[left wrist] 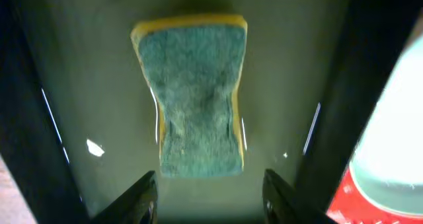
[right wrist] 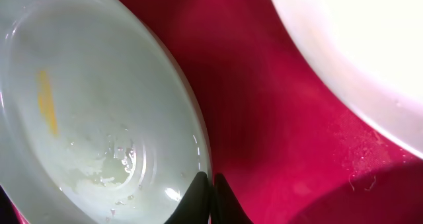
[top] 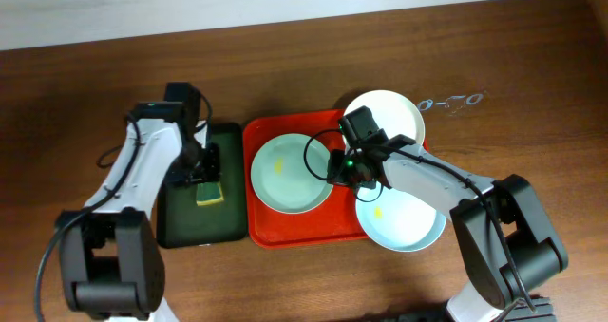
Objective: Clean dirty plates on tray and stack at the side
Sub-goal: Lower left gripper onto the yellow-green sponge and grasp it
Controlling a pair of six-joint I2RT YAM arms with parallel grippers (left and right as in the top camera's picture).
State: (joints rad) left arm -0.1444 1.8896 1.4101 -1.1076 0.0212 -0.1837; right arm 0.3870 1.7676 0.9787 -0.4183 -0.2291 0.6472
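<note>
The plates were three, pale and glossy, and all lay on the red-orange tray [top: 275, 231] at the centre of the overhead frame. The first plate [top: 285, 178] sat flat in the tray's left half, with a yellow smear [top: 278, 167] near its middle. The second plate [top: 389, 113] was the whitest. It lay at the tray's upper right and overhung the far rim. The third plate [top: 408, 222] lay at the lower right, reaching past the tray's corner, with a small yellow mark on it as well.

The right gripper [right wrist: 210, 196] stood at the right-hand rim of the first plate, between that plate and the other two. In the right wrist view its dark fingertips were pressed together right at the plate's edge, with bare red tray beside them. The tips may have nipped the rim, but the close view did not make that plain. The plate's bowl showed wet streaks and droplets near the fingertips.

Just left of the red tray lay a narrower dark green tray [top: 180, 222]. A sponge [left wrist: 195, 98] rested on it, its green scouring face up and its yellow body showing along the edges. The left gripper [left wrist: 208, 201] hung over it with its fingers spread, their tips at the bottom of the left wrist frame, just short of the sponge's near end. Both trays sat on a brown wooden table [top: 95, 85].
</note>
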